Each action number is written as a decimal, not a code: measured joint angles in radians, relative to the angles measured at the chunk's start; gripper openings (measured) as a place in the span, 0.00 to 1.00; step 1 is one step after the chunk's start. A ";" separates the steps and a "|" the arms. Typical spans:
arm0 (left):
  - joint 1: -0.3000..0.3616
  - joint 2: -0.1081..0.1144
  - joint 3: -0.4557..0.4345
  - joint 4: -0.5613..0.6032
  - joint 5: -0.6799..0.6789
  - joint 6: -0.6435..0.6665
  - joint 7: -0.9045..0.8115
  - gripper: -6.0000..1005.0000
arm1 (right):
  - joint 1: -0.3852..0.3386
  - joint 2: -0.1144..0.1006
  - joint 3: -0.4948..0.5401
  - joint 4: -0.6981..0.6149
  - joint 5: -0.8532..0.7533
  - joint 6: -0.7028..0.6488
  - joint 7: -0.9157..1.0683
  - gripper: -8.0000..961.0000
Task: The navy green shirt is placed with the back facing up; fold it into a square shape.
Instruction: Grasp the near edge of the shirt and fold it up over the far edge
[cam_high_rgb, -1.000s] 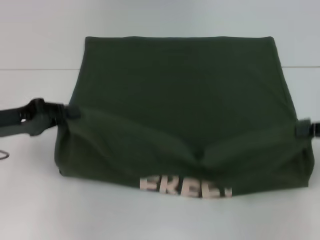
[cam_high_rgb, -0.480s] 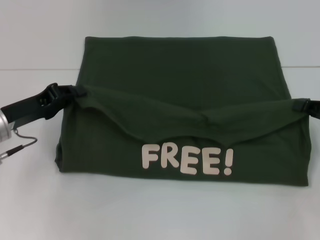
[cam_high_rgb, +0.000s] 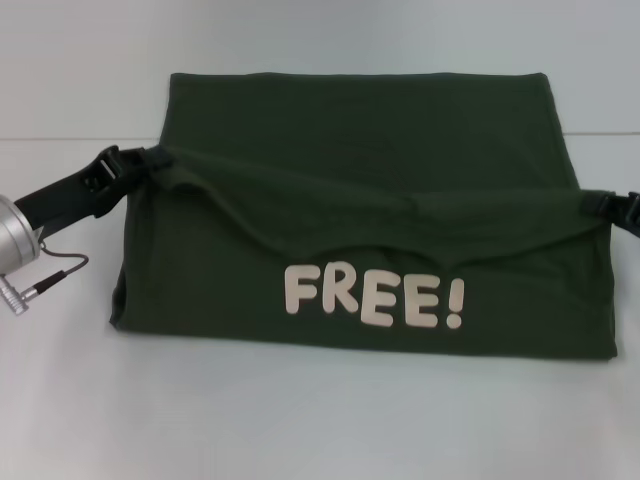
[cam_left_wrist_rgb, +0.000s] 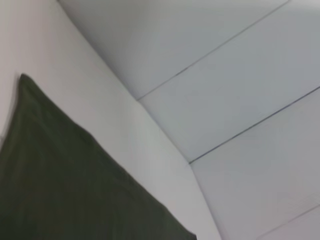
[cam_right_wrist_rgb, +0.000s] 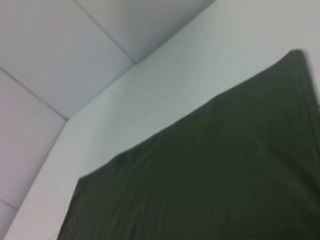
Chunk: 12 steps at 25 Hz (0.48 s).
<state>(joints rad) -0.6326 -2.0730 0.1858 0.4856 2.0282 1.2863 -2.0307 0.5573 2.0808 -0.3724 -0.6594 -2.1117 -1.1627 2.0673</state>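
Head view: the left gripper (cam_high_rgb: 150, 160) and right gripper (cam_high_rgb: 598, 200) — each clamped on a corner of the navy green shirt (cam_high_rgb: 360, 210) — are carrying its lifted edge farther back across the white table (cam_high_rgb: 300, 420), exposing "FREE!" fully — final fold nearly landing

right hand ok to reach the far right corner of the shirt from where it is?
Probably yes: the right hand grips the navy green shirt at its right edge, and nothing lies between it and that corner.
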 joint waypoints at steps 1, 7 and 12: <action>0.000 -0.003 0.000 0.000 -0.010 -0.004 0.007 0.04 | -0.001 0.002 0.001 0.001 0.013 0.006 -0.006 0.07; -0.008 -0.014 0.000 -0.004 -0.043 -0.028 0.042 0.05 | -0.001 0.006 0.001 0.025 0.080 0.042 -0.048 0.08; -0.018 -0.021 0.000 -0.028 -0.066 -0.069 0.099 0.05 | 0.015 0.006 -0.001 0.059 0.092 0.104 -0.094 0.10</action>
<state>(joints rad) -0.6503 -2.0942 0.1857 0.4574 1.9618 1.2171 -1.9320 0.5727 2.0868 -0.3734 -0.6002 -2.0197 -1.0587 1.9730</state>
